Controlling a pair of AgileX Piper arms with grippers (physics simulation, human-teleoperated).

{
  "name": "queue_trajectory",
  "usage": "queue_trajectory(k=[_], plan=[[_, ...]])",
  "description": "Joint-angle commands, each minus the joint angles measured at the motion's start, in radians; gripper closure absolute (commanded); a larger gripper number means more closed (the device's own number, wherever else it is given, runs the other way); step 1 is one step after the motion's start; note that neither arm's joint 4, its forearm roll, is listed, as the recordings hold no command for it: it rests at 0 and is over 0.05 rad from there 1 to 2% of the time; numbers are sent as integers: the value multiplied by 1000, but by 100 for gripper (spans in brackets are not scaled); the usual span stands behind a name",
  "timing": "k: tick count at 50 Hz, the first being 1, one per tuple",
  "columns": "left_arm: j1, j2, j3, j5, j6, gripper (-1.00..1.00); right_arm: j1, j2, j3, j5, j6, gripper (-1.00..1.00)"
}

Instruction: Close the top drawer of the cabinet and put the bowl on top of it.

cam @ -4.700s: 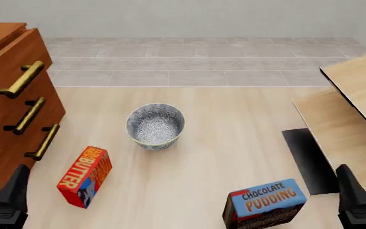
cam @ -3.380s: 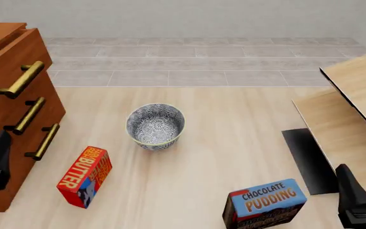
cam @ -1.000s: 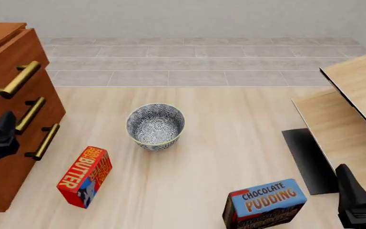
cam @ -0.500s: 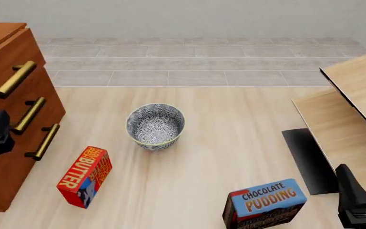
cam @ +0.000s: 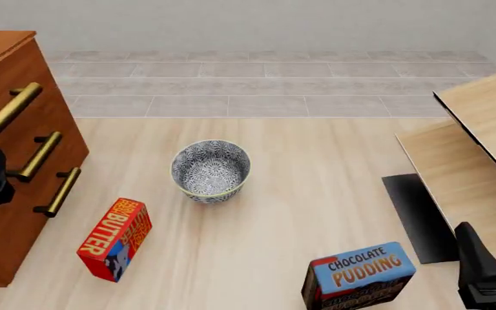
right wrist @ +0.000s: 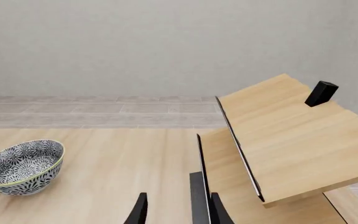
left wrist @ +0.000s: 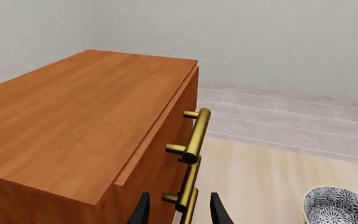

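The bowl (cam: 211,169) sits empty and upright mid-desk (cam: 317,194), right of the cabinet (cam: 7,213). Boxes read "BUTTER" (cam: 114,239) and "CHOCOLATE PUDDING" (cam: 358,274). The left claw (left wrist: 177,211) straddles a brass handle (left wrist: 186,198), parted; the right claw (right wrist: 175,210) is parted, holding nothing.

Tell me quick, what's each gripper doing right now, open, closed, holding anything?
Left gripper: open, holding nothing, fingers either side of a brass handle.
Right gripper: open, empty.

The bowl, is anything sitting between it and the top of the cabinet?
Nothing visible. The bowl stands alone on the table; the butter box lies nearer the camera, off that path. The cabinet top looks bare.
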Motion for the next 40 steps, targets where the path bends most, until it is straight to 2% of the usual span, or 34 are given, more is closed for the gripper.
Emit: queue_trajectory(k=[1, 33, 40], plan=[[22, 29, 8, -17, 26, -100, 0, -2, -1, 2, 0, -100], [41, 57, 7, -42, 27, -100, 0, -1, -1, 2, 0, -100], [15, 68, 21, -57, 27, -100, 0, -2, -1, 2, 0, -100]])
